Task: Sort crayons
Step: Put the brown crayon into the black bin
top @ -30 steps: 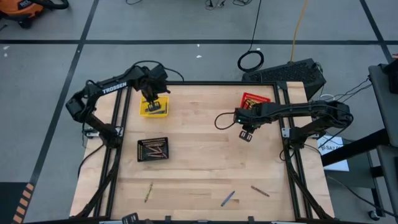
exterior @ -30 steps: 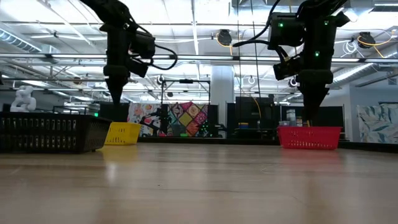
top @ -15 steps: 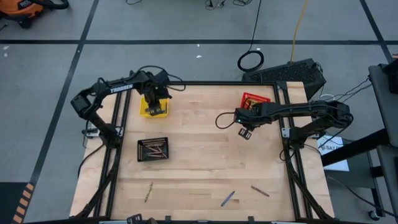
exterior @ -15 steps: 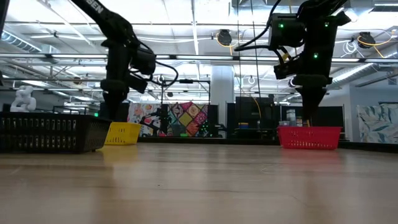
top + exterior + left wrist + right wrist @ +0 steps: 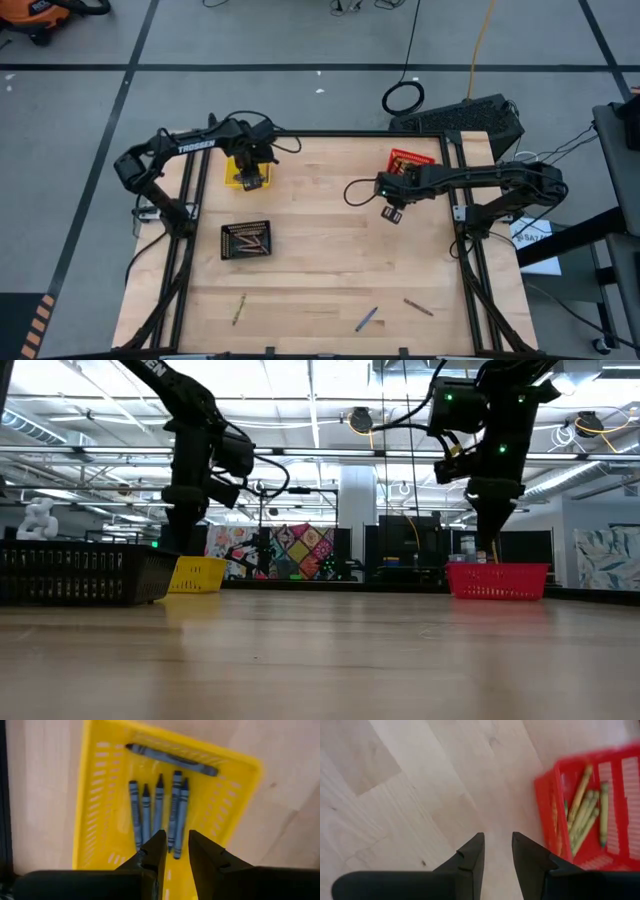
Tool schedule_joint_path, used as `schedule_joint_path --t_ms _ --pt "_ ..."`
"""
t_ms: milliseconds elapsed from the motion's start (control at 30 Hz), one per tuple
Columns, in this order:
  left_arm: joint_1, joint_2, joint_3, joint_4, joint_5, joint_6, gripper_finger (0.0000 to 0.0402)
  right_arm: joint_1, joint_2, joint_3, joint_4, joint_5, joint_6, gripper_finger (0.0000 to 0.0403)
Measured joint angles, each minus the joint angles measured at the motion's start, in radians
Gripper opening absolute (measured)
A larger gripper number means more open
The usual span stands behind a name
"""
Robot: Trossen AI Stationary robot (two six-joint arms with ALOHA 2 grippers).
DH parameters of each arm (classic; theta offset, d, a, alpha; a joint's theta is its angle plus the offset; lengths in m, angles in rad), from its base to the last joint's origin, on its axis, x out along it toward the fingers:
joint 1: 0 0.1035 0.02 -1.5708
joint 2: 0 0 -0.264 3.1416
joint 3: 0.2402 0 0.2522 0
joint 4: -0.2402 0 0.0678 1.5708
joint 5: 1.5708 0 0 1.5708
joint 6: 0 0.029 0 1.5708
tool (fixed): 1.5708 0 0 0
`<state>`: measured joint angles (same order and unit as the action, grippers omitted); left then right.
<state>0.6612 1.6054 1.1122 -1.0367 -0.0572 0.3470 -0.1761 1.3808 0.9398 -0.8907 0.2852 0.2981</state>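
My left gripper point(image 5: 251, 180) point(image 5: 176, 851) hangs open, pointing down over the yellow basket point(image 5: 92, 795), with nothing between its fingers. Several blue crayons point(image 5: 159, 810) lie flat on that basket's floor. My right gripper point(image 5: 391, 213) point(image 5: 497, 852) stands open above bare table, beside the red basket point(image 5: 546, 820), which holds yellow-green crayons point(image 5: 585, 815). Three loose crayons lie near the table's front edge: a yellow-green one point(image 5: 240, 308), a blue one point(image 5: 366, 319) and a brown one point(image 5: 418, 306).
A black mesh basket point(image 5: 246, 241) with brown crayons stands on the table's left half, nearer than the yellow basket. The red basket point(image 5: 411, 158) sits at the far right. Bare wood lies between the baskets and the loose crayons.
My left gripper has sunk toward the yellow basket and shifted slightly toward the table's front edge, still pointing down. The baskets and the loose crayons have kept their places.
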Motion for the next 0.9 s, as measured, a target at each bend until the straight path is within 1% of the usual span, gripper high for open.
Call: schedule_joint_path --t_ms 200,267,333,433,533,633,900 --pt "-0.114 -0.065 0.005 -0.01 -0.019 -0.001 0.0075 0.0 0.0 0.0 0.145 -0.001 -0.123 0.0086" --pt "-0.152 -0.094 0.008 -0.029 -0.036 -0.009 0.0075 0.0 0.0 0.0 0.179 -0.002 -0.132 0.0086" --pt "-0.188 -0.124 0.009 -0.045 -0.058 -0.048 0.0075 0.0 0.0 0.0 0.209 -0.03 -0.135 0.0086" --pt "-0.242 -0.172 0.01 -0.107 -0.061 -0.109 0.0075 0.0 0.0 0.0 0.269 -0.081 -0.129 0.0086" --pt "-0.302 -0.217 0.01 -0.137 -0.061 -0.168 0.0075 0.0 0.0 0.0 0.328 -0.079 -0.066 0.0086" --pt "-0.367 -0.26 0.01 -0.143 -0.061 -0.213 0.0075 0.006 0.0 0.0 0.35 -0.079 -0.022 0.0086" --pt "-0.517 -0.33 0.01 -0.185 -0.054 -0.369 0.0075 0.113 0.0 0.0 0.349 -0.077 -0.015 0.0087"
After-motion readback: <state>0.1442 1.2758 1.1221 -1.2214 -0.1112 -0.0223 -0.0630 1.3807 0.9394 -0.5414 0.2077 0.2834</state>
